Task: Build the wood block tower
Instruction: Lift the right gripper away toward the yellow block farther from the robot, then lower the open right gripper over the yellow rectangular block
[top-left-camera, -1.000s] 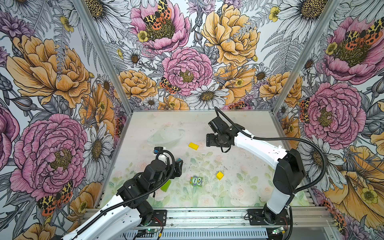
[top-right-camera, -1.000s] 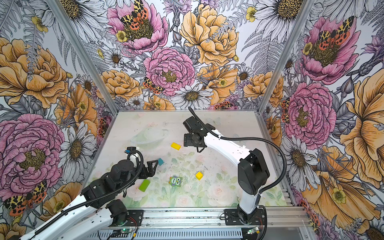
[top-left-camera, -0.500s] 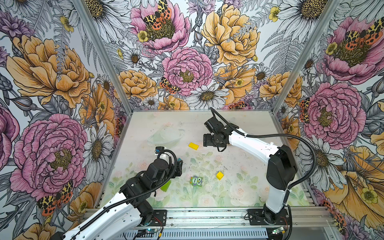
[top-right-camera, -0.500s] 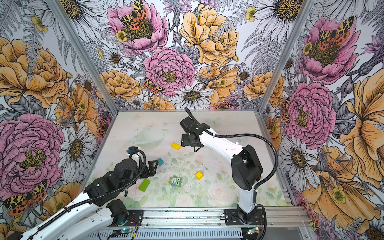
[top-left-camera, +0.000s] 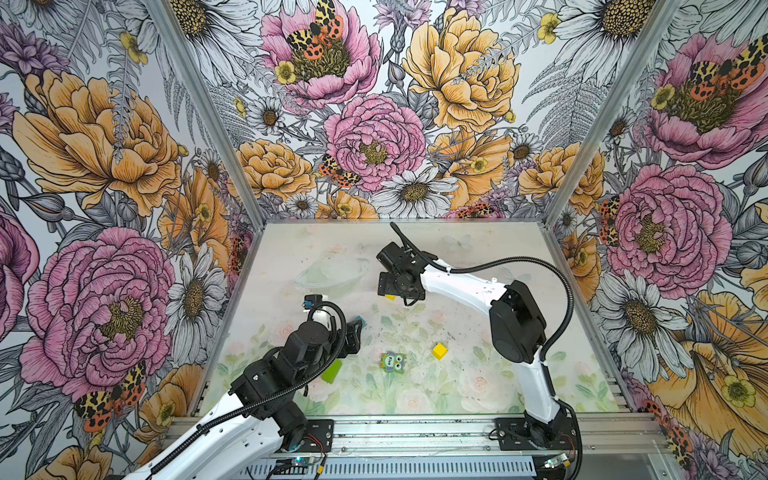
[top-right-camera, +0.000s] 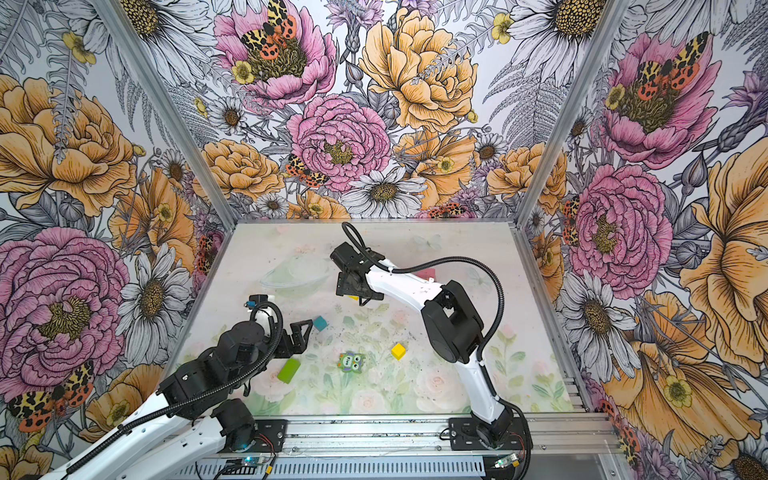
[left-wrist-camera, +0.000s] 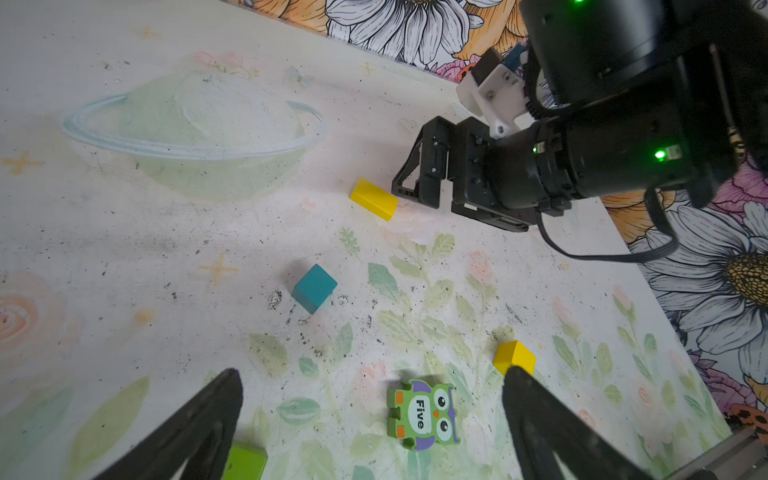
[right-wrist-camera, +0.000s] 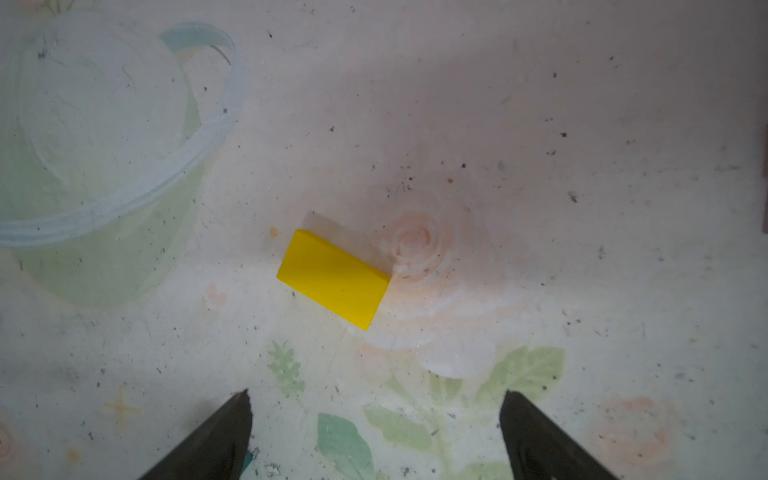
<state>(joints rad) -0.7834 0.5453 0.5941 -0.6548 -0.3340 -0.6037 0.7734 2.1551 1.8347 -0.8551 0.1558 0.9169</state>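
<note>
Both stood spread and empty: the right gripper (right-wrist-camera: 374, 395) just beside the yellow bar (right-wrist-camera: 334, 278), the left gripper (left-wrist-camera: 372, 374) well apart from it. Bare mat (right-wrist-camera: 540, 208) ringed the bar.

Robot lab cell, floral walls (top-left-camera: 104, 145), aluminium frame (top-left-camera: 203, 104), rail-mounted arms (top-left-camera: 465, 286)

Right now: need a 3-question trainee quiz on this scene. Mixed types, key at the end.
1. True or false: the left fingers and the right fingers are both open and empty.
2. What word is printed on the owl block?
3. Which block lies nearest the right fingers? A) teal cube B) yellow bar C) owl block

Key: 1 true; 2 Five; 3 B.
</note>
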